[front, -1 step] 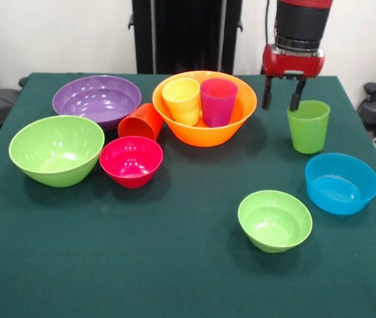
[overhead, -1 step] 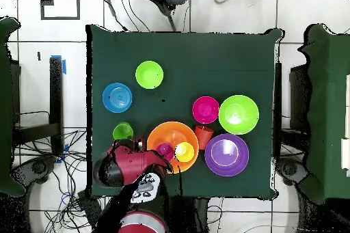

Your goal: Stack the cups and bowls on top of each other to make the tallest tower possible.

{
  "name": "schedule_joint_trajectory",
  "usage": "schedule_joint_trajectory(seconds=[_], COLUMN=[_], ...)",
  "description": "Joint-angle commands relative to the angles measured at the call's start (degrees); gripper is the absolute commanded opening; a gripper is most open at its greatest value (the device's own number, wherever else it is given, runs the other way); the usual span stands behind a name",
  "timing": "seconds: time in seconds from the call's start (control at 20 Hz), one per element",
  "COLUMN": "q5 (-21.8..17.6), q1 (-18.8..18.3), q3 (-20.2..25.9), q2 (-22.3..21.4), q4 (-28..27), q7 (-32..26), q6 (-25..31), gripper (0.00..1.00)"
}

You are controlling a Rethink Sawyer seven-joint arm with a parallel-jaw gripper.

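Observation:
The large orange bowl (front, -1 step: 204, 132) (overhead, -1 step: 156, 138) stands at the back middle and holds the yellow cup (front, -1 step: 182, 99) (overhead, -1 step: 184, 152) and the purple-magenta cup (front, -1 step: 218, 101) (overhead, -1 step: 165, 150), both upright and side by side. The orange-red cup (front, -1 step: 141, 121) (overhead, -1 step: 203, 136) lies tipped between this bowl and the wide purple bowl (front, -1 step: 97, 99) (overhead, -1 step: 226, 154). The light green cup (front, -1 step: 308, 126) (overhead, -1 step: 123, 131) stands alone at the right. My gripper (front, -1 step: 282, 96) hangs open and empty just behind it, a little to its left. In the overhead view the arm hides the gripper.
Spread over the green table (front, -1 step: 174, 265) are the large light green bowl (front, -1 step: 56, 149) (overhead, -1 step: 238, 114), the small pink-red bowl (front, -1 step: 131, 160) (overhead, -1 step: 205, 109), the small light green bowl (front, -1 step: 274, 220) (overhead, -1 step: 149, 74) and the blue bowl (front, -1 step: 341, 183) (overhead, -1 step: 117, 97). Chairs and cables flank the table.

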Motion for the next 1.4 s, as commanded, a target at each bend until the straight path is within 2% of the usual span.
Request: schedule_joint_trajectory(seconds=[0.05,0.45,0.85,1.1,1.4], q5=[3.3,3.8,2.9,2.9,0.8], q1=[0.6,1.7,-0.8,-0.9,-2.3], q3=[1.8,1.2,4.5,4.9,7.0], q2=[3.8,5.4,6.4,6.3,6.3], q4=[-4.9,-4.7,-4.3,-4.5,-3.5], q7=[8.7,9.6,9.4,9.2,8.7], q6=[3.7,0.5,-2.1,-2.1,-4.7], gripper=[1.00,1.00,1.00,1.00,1.00])
